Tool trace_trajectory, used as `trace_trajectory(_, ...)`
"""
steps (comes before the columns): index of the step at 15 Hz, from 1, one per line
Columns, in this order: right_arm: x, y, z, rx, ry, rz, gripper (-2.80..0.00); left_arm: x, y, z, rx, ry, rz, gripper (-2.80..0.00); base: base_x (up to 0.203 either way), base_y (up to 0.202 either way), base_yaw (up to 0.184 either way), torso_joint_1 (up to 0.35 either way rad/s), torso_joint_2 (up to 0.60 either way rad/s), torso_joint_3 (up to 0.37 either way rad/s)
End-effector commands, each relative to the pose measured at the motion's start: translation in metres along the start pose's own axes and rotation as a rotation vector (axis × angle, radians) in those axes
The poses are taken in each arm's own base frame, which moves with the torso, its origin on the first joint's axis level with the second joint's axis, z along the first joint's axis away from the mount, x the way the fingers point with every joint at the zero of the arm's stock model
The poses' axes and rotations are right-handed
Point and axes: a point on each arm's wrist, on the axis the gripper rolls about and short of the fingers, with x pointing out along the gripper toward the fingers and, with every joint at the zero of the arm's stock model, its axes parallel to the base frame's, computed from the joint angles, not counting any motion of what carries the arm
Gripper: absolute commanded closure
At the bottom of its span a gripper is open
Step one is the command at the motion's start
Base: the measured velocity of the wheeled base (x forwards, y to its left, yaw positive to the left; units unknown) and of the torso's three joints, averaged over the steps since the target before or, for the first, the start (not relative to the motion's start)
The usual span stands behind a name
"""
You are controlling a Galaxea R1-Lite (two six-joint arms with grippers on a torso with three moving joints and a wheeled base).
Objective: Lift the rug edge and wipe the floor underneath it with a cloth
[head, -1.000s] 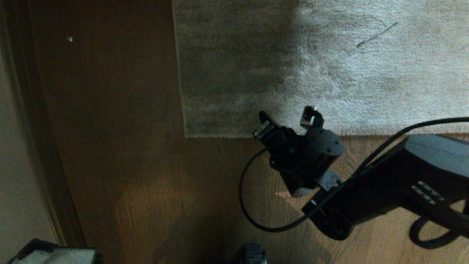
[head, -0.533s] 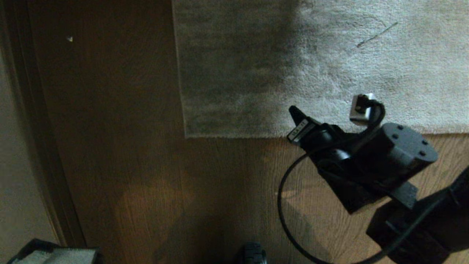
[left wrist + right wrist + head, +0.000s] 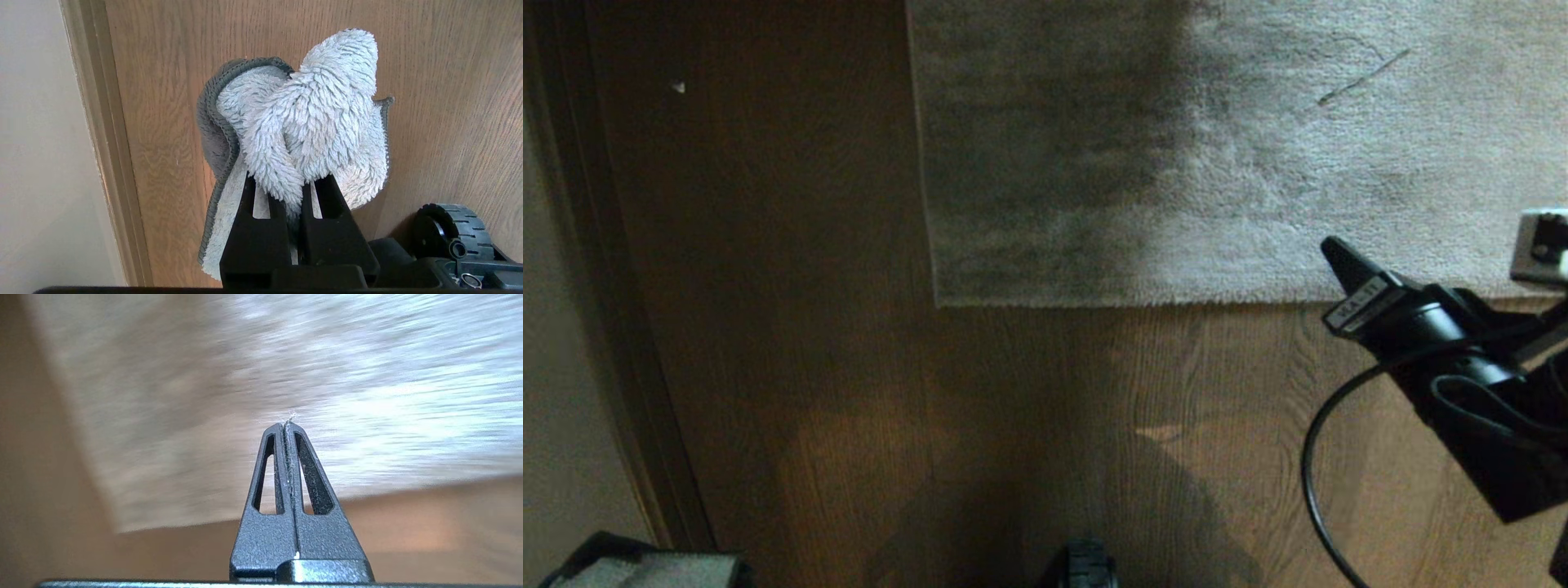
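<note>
One cloth point(image 3: 302, 122) is clamped in the left gripper point(image 3: 297, 192), while the right gripper point(image 3: 286, 426), closed and seemingly empty, is held over one rug edge point(image 3: 1143, 300).

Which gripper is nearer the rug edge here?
Right. The right gripper hangs over the rug edge, empty. The left gripper, holding the cloth, sits over bare floor by the baseboard.

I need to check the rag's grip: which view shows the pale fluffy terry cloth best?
The left wrist view: the pale fluffy terry cloth fills it, pinched in the left gripper. The head view catches only a sliver, bottom left; the right wrist view shows none.
</note>
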Motion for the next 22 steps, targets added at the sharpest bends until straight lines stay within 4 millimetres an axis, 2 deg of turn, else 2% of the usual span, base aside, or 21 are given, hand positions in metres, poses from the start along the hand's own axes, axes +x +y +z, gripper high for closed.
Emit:
trace_trajectory(1, -0.021, -0.027, 0.021, -0.031, -0.084, -0.089, 0.00, 0.000, 0.000, 0.000, -0.001, -0.001, 0.001, 0.00, 0.000, 0.000, 0.000, 0.000, 0.00, 0.000)
trace_trajectory(5, -0.066, -0.060, 0.025, -0.127, -0.068, -0.217, 0.00, 0.000, 0.000, 0.000, -0.001, -0.001, 0.000, 0.00, 0.000, 0.000, 0.000, 0.000, 0.00, 0.000)
trace_trajectory(10, -0.087, -0.088, 0.046, -0.235, -0.185, -0.425, 0.00, 0.000, 0.000, 0.000, -0.001, -0.001, 0.001, 0.00, 0.000, 0.000, 0.000, 0.000, 0.00, 0.000)
trace_trajectory(17, -0.105, -0.090, 0.055, -0.307, -0.194, -0.486, 0.00, 0.000, 0.000, 0.000, -0.001, -0.001, 0.000, 0.00, 0.000, 0.000, 0.000, 0.000, 0.00, 0.000)
trace_trajectory(19, -0.117, -0.087, 0.057, -0.322, -0.175, -0.473, 0.00, 0.000, 0.000, 0.000, -0.001, -0.001, 0.001, 0.00, 0.000, 0.000, 0.000, 0.000, 0.00, 0.000)
trace_trajectory(22, -0.146, -0.079, 0.057, -0.344, -0.108, -0.324, 0.00, 0.000, 0.000, 0.000, -0.001, -0.001, 0.001, 0.00, 0.000, 0.000, 0.000, 0.000, 0.00, 0.000)
